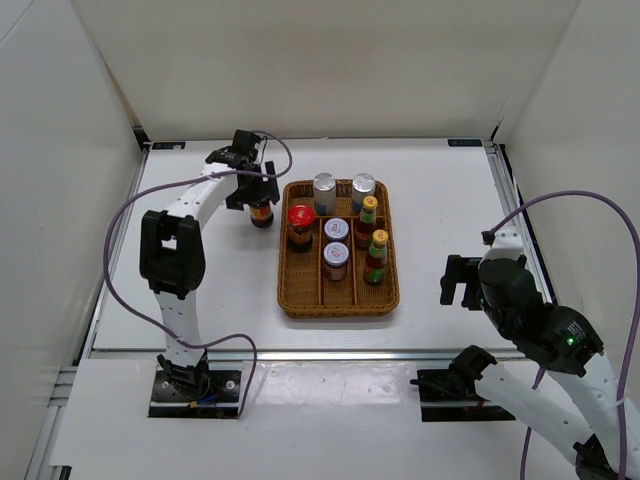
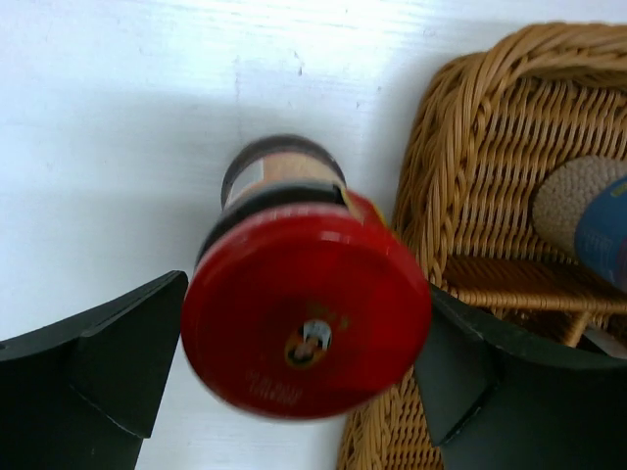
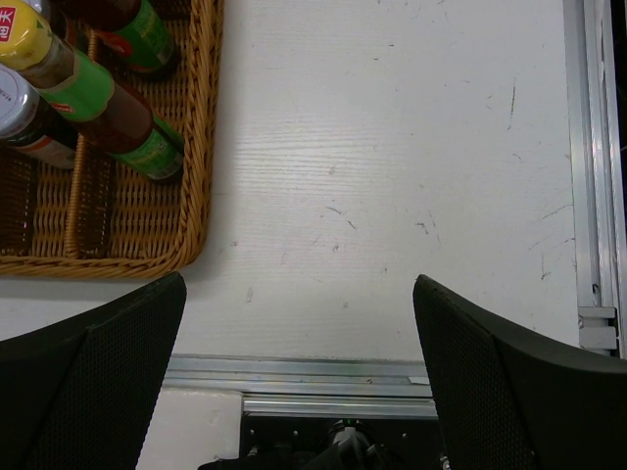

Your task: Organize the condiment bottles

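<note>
My left gripper (image 1: pixel 258 198) is open around a red-lidded dark jar (image 1: pixel 262 214) just left of the wicker tray (image 1: pixel 340 312). In the left wrist view the red lid (image 2: pixel 306 304) fills the gap between both fingers (image 2: pixel 127 362), and the gripper (image 2: pixel 306 357) is beside the tray's corner (image 2: pixel 490 147). The tray holds another red-lidded jar (image 1: pixel 300 225), two silver-capped white bottles (image 1: pixel 324 192), two short silver-lidded jars (image 1: pixel 337 245) and two yellow-capped red sauce bottles (image 1: pixel 376 256). My right gripper (image 1: pixel 460 281) is open and empty to the right of the tray; in its own view (image 3: pixel 299 377) it is over bare table.
The tray (image 3: pixel 118 225) has lengthwise dividers. A metal rail (image 3: pixel 323 372) runs along the table's near edge and another along the right side (image 1: pixel 515 215). White walls enclose the table. The left arm's purple cable (image 1: pixel 125 215) loops over the left side.
</note>
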Robot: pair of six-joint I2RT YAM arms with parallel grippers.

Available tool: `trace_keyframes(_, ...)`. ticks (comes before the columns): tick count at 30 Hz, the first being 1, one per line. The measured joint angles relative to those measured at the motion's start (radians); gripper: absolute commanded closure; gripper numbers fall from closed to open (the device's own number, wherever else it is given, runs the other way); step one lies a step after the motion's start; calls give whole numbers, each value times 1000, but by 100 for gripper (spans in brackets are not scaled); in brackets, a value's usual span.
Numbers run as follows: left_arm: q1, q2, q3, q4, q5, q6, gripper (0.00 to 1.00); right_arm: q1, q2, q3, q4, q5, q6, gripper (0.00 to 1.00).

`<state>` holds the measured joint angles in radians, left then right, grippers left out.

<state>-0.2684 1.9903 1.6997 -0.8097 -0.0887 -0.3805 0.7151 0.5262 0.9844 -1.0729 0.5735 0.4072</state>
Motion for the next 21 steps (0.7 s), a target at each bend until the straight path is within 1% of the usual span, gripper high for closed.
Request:
trace_keyframes(1, 0, 12, 10, 2, 0, 1, 2, 0, 2, 0, 0, 0, 0, 0)
trace_keyframes(2, 0, 19, 18, 3, 0, 2, 7, 0, 2, 0, 0, 0, 0, 0)
trace_keyframes(3, 0, 25, 21, 5, 0, 3, 14, 0, 2, 0, 0, 0, 0, 0)
trace_keyframes(4, 0, 27, 22, 6, 0, 2, 19, 0, 2, 0, 0, 0, 0, 0)
trace_keyframes(6, 0, 27, 22, 10, -1, 11, 40, 0, 2, 0, 0, 0, 0, 0)
trace_keyframes(7, 0, 25, 22, 8, -5, 17, 54, 0, 2, 0, 0, 0, 0, 0)
trace_keyframes(10, 0, 20, 22, -1, -6, 23, 83, 0, 2, 0, 0, 0, 0, 0)
trace_keyframes(12, 0, 6, 22, -10, -5, 34, 87, 0, 2, 0, 0, 0, 0, 0)
trace_keyframes(16, -3, -85, 22, -32, -1, 47, 88, 0, 2, 0, 0, 0, 0, 0)
trace_keyframes(19, -27, -225, 14, -44, -5, 53, 88, 0, 2, 0, 0, 0, 0, 0)
trace_keyframes(21, -67, -351, 6, -49, -8, 59, 88, 0, 1, 0, 0, 0, 0, 0)
